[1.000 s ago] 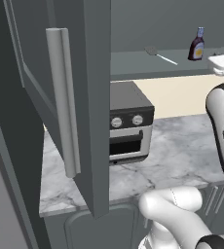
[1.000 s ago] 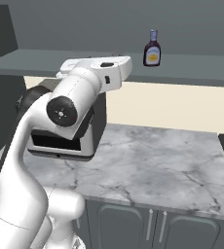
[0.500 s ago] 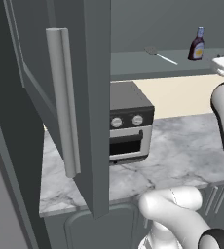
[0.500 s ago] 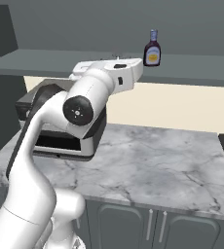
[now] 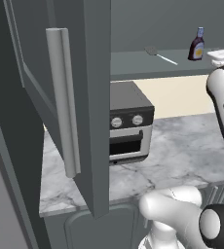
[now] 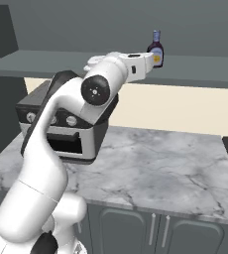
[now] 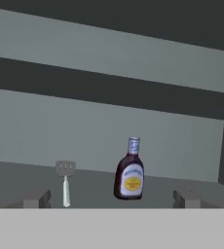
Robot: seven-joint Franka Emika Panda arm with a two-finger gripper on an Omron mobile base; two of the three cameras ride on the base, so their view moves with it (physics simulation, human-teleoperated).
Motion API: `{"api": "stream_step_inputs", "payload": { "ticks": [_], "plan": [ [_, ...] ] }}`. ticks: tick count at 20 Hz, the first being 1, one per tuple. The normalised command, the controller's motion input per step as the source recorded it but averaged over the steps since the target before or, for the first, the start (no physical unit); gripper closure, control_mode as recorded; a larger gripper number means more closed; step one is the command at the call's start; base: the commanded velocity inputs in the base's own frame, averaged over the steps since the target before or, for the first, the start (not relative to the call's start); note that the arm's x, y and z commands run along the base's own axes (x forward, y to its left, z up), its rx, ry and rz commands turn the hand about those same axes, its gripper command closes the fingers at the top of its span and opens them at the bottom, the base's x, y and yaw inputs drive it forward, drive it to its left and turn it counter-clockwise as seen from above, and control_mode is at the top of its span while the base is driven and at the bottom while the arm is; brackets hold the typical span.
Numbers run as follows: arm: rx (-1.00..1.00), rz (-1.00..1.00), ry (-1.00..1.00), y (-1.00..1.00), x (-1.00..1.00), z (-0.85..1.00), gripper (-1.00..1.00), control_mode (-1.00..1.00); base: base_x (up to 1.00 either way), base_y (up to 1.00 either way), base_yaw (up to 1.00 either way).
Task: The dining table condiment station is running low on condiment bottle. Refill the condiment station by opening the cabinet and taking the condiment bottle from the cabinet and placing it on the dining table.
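Above the marble worktop (image 6: pixel 150 163), the cabinet (image 5: pixel 60 92) stands with its door swung wide toward the left base camera, the long grey bar handle (image 5: pixel 63 102) upright on its face and the door's edge taking up the near left of that view. Behind the door the open shelf (image 5: pixel 133 63) runs across the cabinet, and below it, on the worktop, sits a dark toaster oven (image 5: pixel 126 124) with round knobs. The white arm (image 6: pixel 61 149) rises in front of the oven in the right base view and bends toward the shelf, hiding part of the oven. The gripper (image 7: pixel 111 199) is level with the shelf, its two dark fingertips (image 7: pixel 33 198) spread well apart with nothing between them, so it is released. The bottle (image 7: pixel 129 170) stands upright on the shelf, ahead of the gap between the tips and apart from both. Just beside it to the left in the hand view lies a pale spatula (image 7: pixel 65 182), flat on the shelf, near the bottle but not touching it.
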Motion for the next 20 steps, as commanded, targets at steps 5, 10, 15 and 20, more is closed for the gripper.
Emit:
{"api": "stream_step_inputs", "payload": {
  "ticks": [5, 10, 15, 20],
  "plan": [
    [0.00, 0.00, 0.00, -0.06, 0.43, 0.00, -1.00, -1.00, 0.00, 0.00, 0.00],
    [0.00, 0.00, 0.00, -0.04, 0.49, 0.00, -1.00, -1.00, 0.00, 0.00, 0.00],
    [0.00, 0.00, 0.02, -0.13, 0.44, 0.00, -1.00, -1.00, 0.00, 0.00, 0.00],
    [0.00, 0.00, 0.01, -0.24, 0.43, 0.00, -1.00, -1.00, 0.00, 0.00, 0.00]
  ]
}}
